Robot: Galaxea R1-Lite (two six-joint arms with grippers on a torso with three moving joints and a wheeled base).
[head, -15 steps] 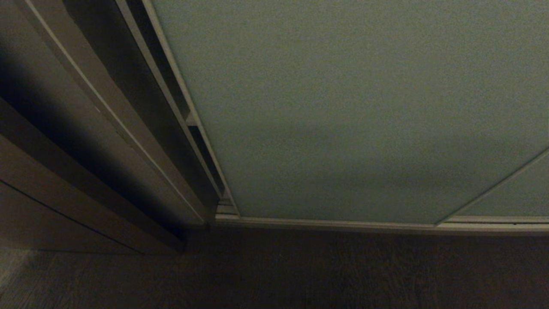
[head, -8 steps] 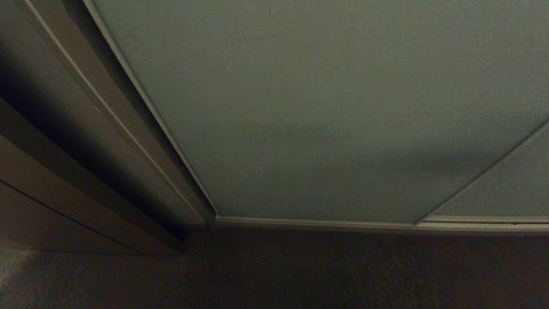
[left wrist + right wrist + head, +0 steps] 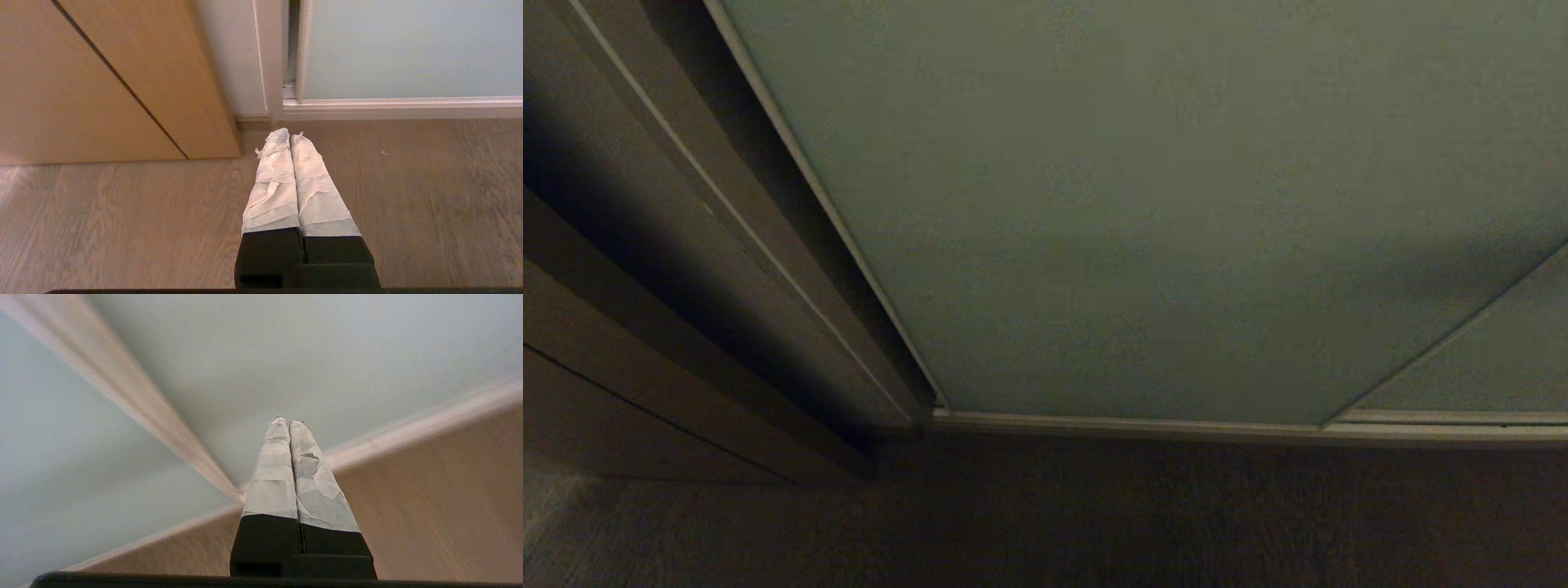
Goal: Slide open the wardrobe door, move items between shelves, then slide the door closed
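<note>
The sliding wardrobe door [image 3: 1143, 204] fills most of the head view: a matte pale grey-green panel with a thin light frame. Its left edge stands just beside the wardrobe's side panel [image 3: 727, 245], with only a narrow dark slit between them — nothing of the interior shows through it. The door's foot sits on the bottom track [image 3: 1135, 425], which runs along the edge of the dark wood-grain floor [image 3: 1045, 523]. At the lower right corner a second grey-green panel [image 3: 1494, 367] meets the first along a slanted seam. No shelves or garments are visible in any view.

Neither arm appears in the head view.

The left gripper [image 3: 290, 136] points down toward the floor near the corner where the brown wooden panel [image 3: 102, 81] meets the white wardrobe frame [image 3: 265, 61]. Its tape-wrapped fingers [image 3: 273, 183] are pressed together along their length and hold nothing. The tips sit near the track but apart from it; the slit at the door's edge is seen just above.

The right gripper [image 3: 289, 422] points at the grey-green door face, close to the seam between the two panels [image 3: 135, 404] and above the floor line. Its taped fingers [image 3: 278, 477] are likewise pressed together — nothing between them. Whether the tips touch the door cannot be told. The surroundings in this view are streaked with motion blur.
</note>
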